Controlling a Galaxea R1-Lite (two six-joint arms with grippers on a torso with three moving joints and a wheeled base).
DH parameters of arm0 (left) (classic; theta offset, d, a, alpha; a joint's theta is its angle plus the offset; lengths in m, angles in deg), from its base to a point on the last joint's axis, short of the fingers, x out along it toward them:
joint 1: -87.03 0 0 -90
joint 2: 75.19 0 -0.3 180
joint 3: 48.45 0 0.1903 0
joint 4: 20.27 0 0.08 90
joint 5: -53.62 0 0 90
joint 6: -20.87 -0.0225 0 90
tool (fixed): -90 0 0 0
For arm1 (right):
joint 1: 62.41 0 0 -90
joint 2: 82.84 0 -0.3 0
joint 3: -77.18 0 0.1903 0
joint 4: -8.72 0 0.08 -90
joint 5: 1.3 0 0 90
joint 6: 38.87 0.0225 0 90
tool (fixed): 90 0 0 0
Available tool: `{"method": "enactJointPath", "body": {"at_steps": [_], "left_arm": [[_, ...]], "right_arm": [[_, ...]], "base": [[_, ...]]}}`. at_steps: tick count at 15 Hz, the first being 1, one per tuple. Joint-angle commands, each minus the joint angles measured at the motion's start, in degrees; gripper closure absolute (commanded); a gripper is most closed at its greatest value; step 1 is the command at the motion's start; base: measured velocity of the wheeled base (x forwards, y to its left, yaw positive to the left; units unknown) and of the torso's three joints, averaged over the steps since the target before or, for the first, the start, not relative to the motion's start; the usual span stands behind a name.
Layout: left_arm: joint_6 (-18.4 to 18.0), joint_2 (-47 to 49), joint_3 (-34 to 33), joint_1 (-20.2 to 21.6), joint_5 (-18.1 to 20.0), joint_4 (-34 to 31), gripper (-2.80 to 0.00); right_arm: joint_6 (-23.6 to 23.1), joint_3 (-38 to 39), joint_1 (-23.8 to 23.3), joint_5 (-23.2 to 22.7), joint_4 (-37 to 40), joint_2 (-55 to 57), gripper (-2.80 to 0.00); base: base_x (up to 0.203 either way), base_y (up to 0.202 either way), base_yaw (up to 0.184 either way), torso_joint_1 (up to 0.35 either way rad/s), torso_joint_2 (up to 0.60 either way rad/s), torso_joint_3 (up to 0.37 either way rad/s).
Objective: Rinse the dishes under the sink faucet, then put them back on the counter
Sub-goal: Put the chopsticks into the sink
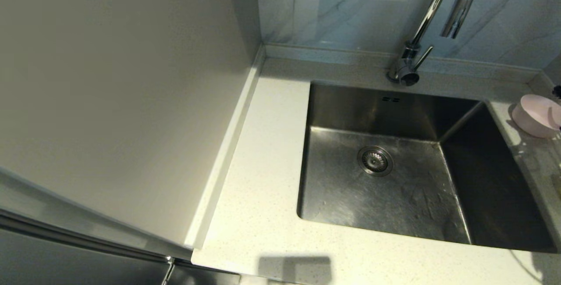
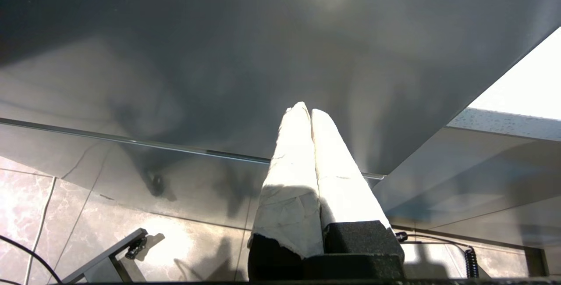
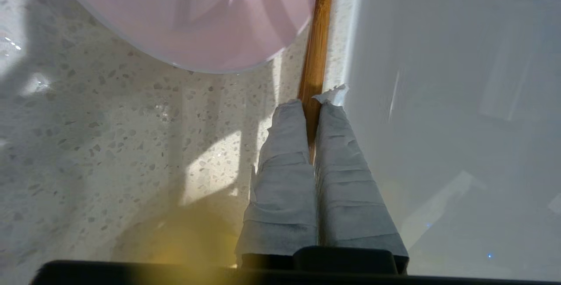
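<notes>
My right gripper (image 3: 312, 105) is shut on the brown wooden chopsticks (image 3: 317, 35), which show as one strip running forward from between its taped fingers. They lie along the speckled counter (image 3: 109, 136) beside a white wall. The pale pink bowl (image 3: 188, 13) stands just ahead of the fingers, and it also shows on the counter right of the sink (image 1: 416, 197) as the pink bowl (image 1: 537, 116). The chrome faucet (image 1: 429, 13) rises behind the basin. No water is running. My left gripper (image 2: 305, 110) is shut and holds nothing, parked low in front of a dark cabinet.
A tall grey cabinet side (image 1: 109, 101) bounds the counter (image 1: 263, 166) on the left. Blue-grey tile (image 1: 342, 8) runs behind. A smooth white wall (image 3: 438, 101) stands close beside my right fingers. A blurred yellow shape (image 3: 184, 236) sits near that wrist camera.
</notes>
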Motion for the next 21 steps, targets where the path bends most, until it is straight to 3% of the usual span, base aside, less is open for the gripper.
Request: {"method": "enactJointPath", "body": {"at_steps": [1,5,8,10,14,17,21], "left_arm": [[0.02,-0.18,0.0,0.0,-0.03,0.04,0.0],[0.02,-0.18,0.0,0.0,-0.03,0.04,0.0],[0.02,-0.18,0.0,0.0,-0.03,0.04,0.0],[0.02,-0.18,0.0,0.0,-0.03,0.04,0.0],[0.02,-0.18,0.0,0.0,-0.03,0.04,0.0],[0.02,-0.18,0.0,0.0,-0.03,0.04,0.0],[0.02,-0.18,0.0,0.0,-0.03,0.04,0.0]], "right_arm": [[-0.16,0.18,-0.01,0.11,0.06,-1.47,0.0],[-0.02,1.84,0.11,-1.72,0.62,-5.81,0.0],[0.17,6.63,1.36,-9.27,3.16,-13.51,0.0],[2.12,11.03,6.13,-12.1,5.84,-18.93,0.0],[13.77,15.61,19.26,-12.61,9.56,-21.96,0.0],[28.21,16.1,28.6,-6.49,14.29,-18.44,0.0],[38.66,14.33,33.05,2.56,13.9,-7.73,0.0]], "base": [[0.0,0.0,0.0,0.0,0.0,0.0],[0.0,0.0,0.0,0.0,0.0,0.0],[0.0,0.0,0.0,0.0,0.0,0.0],[0.0,0.0,0.0,0.0,0.0,0.0],[0.0,0.0,0.0,0.0,0.0,0.0],[0.0,0.0,0.0,0.0,0.0,0.0],[0.0,0.0,0.0,0.0,0.0,0.0]]}}
